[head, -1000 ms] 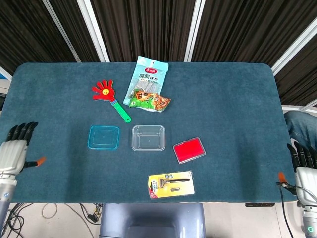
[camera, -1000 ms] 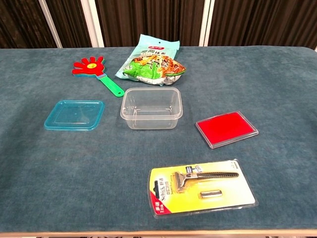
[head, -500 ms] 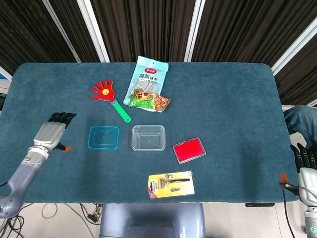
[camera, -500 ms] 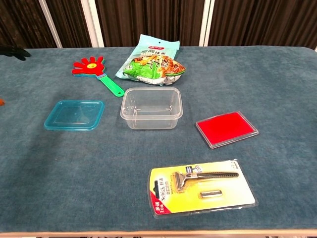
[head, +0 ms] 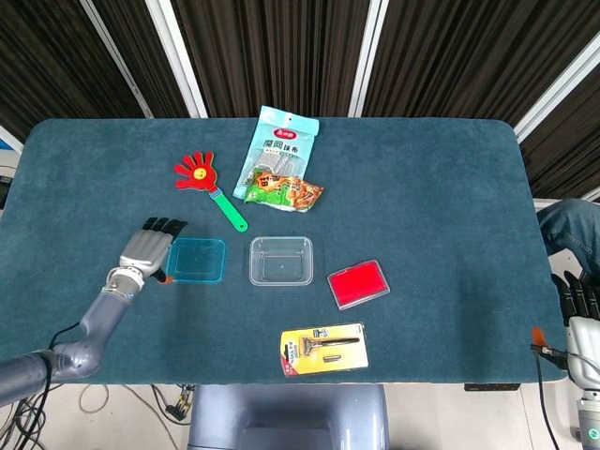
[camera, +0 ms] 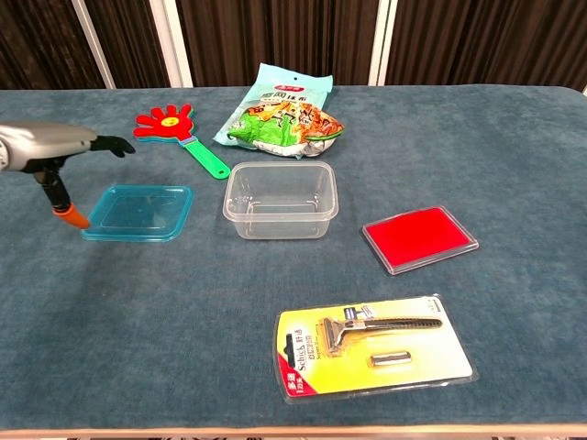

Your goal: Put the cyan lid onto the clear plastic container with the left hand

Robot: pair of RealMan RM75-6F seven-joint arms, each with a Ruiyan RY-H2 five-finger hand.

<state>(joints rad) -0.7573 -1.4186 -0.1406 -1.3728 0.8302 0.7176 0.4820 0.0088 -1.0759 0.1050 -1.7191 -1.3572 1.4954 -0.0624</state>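
The cyan lid [head: 197,260] [camera: 139,212] lies flat on the blue cloth, just left of the clear plastic container [head: 280,261] [camera: 281,199], which stands open and empty. My left hand [head: 147,249] [camera: 64,147] hovers at the lid's left edge with fingers stretched out and its orange-tipped thumb pointing down beside the lid's corner; it holds nothing. My right hand [head: 579,314] hangs off the table's right edge, only partly seen, and the chest view does not show it.
A red-and-green hand clapper toy [head: 208,187] and a snack packet [head: 277,159] lie behind the lid and container. A red flat case [head: 357,283] sits right of the container. A packaged razor [head: 323,348] lies near the front edge.
My left hand has swung in from the table's left side to the lid's left edge and now shows in the chest view. The right hand and all objects stay put.
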